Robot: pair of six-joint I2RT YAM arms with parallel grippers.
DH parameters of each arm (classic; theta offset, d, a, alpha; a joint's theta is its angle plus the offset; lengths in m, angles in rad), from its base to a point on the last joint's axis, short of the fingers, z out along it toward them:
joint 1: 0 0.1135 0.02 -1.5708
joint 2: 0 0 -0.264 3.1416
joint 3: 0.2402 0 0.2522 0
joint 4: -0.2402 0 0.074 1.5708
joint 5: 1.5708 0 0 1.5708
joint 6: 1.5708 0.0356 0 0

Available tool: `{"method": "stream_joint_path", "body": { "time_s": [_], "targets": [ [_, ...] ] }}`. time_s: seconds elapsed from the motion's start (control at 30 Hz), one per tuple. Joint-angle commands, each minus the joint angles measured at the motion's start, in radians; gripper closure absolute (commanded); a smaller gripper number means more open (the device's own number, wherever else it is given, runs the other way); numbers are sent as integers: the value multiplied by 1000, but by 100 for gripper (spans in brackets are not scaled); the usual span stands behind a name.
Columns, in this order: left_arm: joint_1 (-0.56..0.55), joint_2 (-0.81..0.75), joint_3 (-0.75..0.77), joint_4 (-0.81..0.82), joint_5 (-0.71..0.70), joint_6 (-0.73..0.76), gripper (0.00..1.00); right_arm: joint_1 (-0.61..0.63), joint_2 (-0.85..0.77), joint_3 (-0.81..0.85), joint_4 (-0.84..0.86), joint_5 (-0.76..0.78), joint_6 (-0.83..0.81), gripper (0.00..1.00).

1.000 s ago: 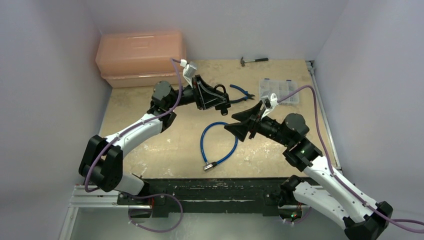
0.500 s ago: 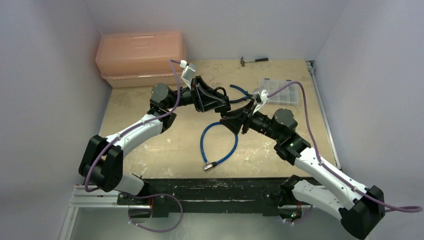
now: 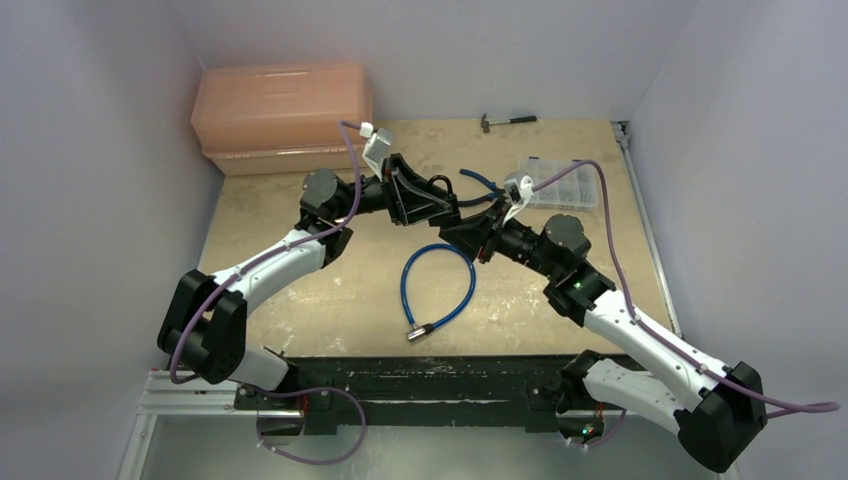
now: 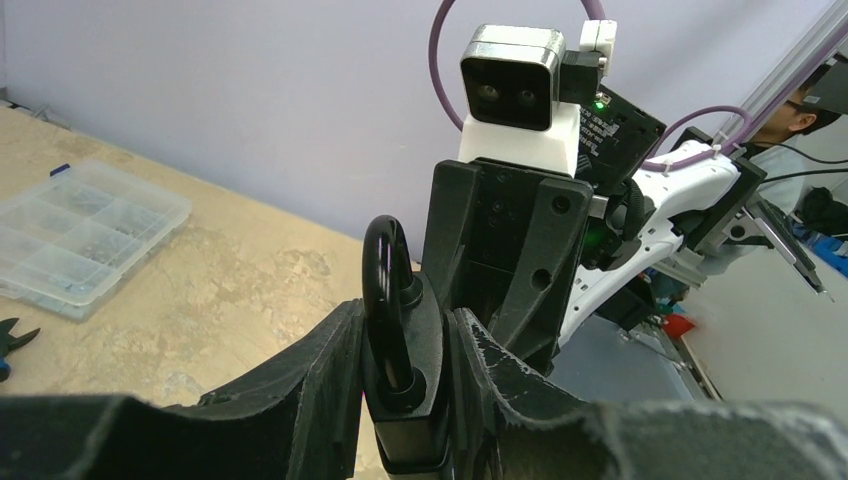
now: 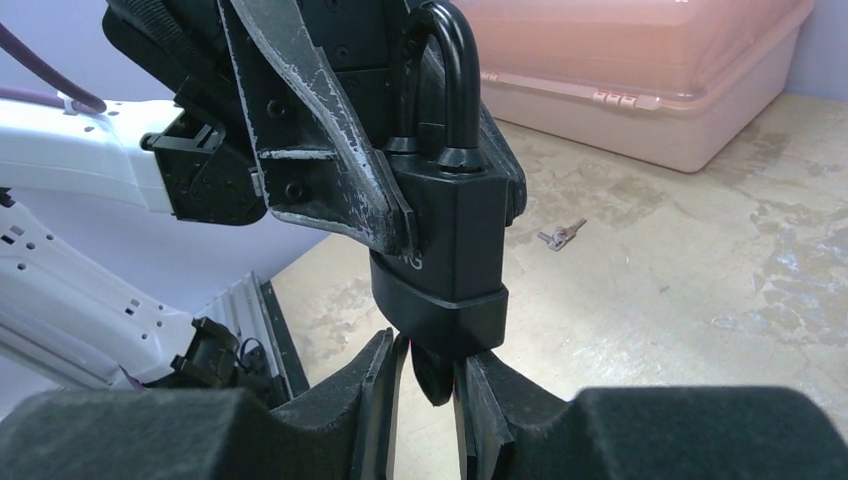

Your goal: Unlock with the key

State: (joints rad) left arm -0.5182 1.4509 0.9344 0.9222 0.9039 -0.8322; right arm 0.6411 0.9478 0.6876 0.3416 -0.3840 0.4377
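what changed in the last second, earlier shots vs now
The right hand moved the last little way to the padlock, and closed its fingers around the key sticking out under the lock's base. The left hand kept its grip on the padlock, barely moving, and the blue cable lay where it was.

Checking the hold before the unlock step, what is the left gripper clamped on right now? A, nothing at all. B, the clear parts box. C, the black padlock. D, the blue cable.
C: the left wrist view shows the left gripper closed on the black padlock, its shackle standing up between the fingers, while the blue cable lies on the table.
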Motion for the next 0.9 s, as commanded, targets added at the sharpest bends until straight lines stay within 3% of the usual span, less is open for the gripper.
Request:
{"method": "stream_joint_path", "body": {
  "time_s": [0.0,0.23,0.53,0.73,0.87],
  "targets": [
    [0,-30,8,97,-46,-11,100,2,7,21,69,10,3,69],
    [0,-30,7,92,-55,-8,100,2,22,17,89,14,9,75],
    [0,-30,7,89,-60,-9,100,1,44,17,99,11,15,61],
    [0,-30,5,87,-63,-7,100,1,37,17,96,20,15,76],
    [0,-31,10,62,-74,3,100,2,36,14,91,41,15,92]
  ]
}}
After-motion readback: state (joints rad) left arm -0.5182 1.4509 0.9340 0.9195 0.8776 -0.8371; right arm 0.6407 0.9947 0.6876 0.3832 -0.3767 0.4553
